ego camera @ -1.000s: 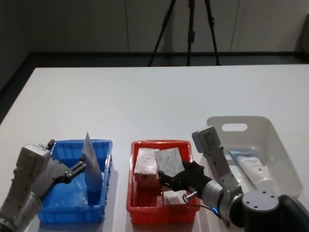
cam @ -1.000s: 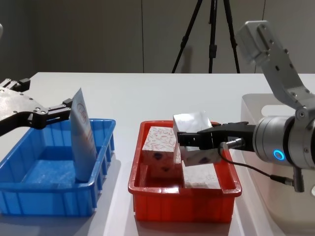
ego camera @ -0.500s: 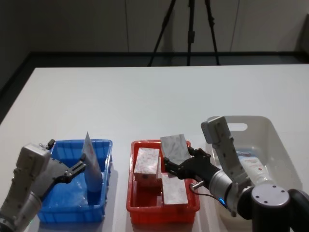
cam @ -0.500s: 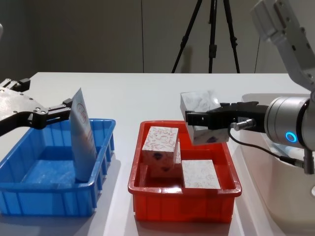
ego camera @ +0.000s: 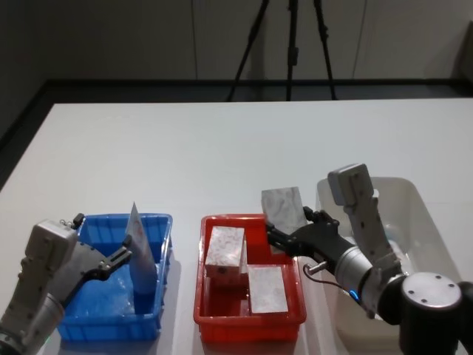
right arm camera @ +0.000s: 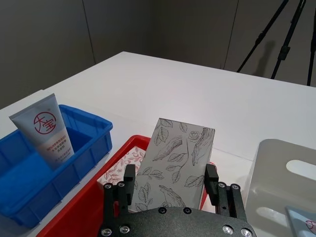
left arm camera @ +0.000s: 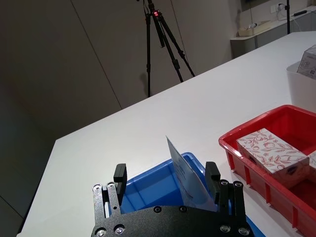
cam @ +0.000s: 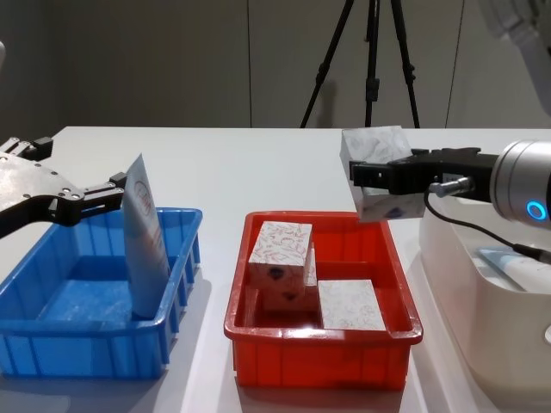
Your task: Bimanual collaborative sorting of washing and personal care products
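A lab: white table (ego camera: pixel 222 148), black tripod (ego camera: pixel 290 44), plain wall panels.

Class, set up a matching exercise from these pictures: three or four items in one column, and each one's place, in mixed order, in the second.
Items:
1. upright tube
2. lifted box
3. lying tube
4. flat box

Places:
A. white bin
B. right gripper, above the red bin's far right corner
C. red bin
D. blue bin, between the left gripper's fingers

Pairs: 1-D, 2-B, 3-A, 4-C
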